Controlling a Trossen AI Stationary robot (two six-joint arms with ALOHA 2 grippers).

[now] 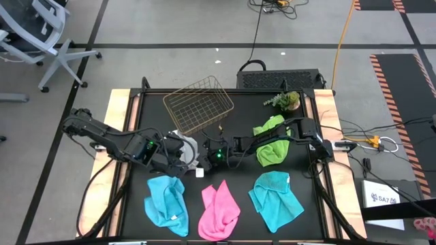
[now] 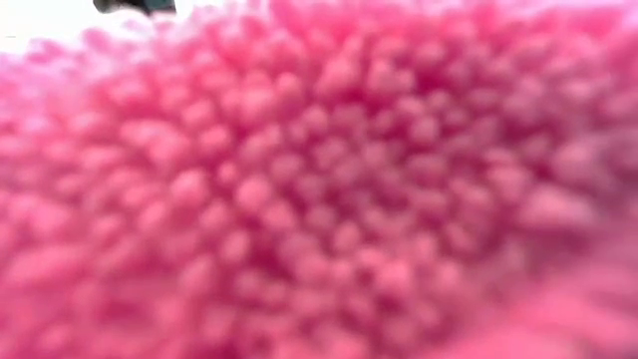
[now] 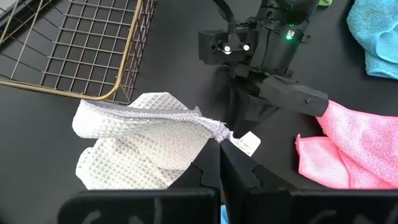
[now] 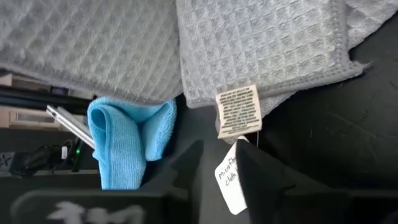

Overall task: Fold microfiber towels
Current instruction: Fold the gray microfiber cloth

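The white-grey towel (image 1: 185,146) lies crumpled near the table's centre, just off the 6 o'clock corner of the copper wire basket (image 1: 197,104). Its waffle weave shows as a grid of small square pockets with a stitched hem. The left gripper (image 3: 219,163) is clenched on a bunched corner of this cloth, its dark fingers pressed flat together over the gathered edge. The right gripper (image 4: 219,163) meets it from 3 o'clock; its fingers sit narrowly apart around the towel's white care labels (image 4: 237,111), and I cannot tell whether they pinch fabric or only the tags.

Along the 6 o'clock edge lie three rumpled, fuzzy cloths: a cyan-blue towel (image 1: 167,203) at 7, the pink towel (image 1: 219,211) at 6, another cyan-blue towel (image 1: 275,199) at 5. The lime green towel (image 1: 271,144) drapes under the right arm at 3 o'clock. The low view is filled with the pink towel's nubby loops.
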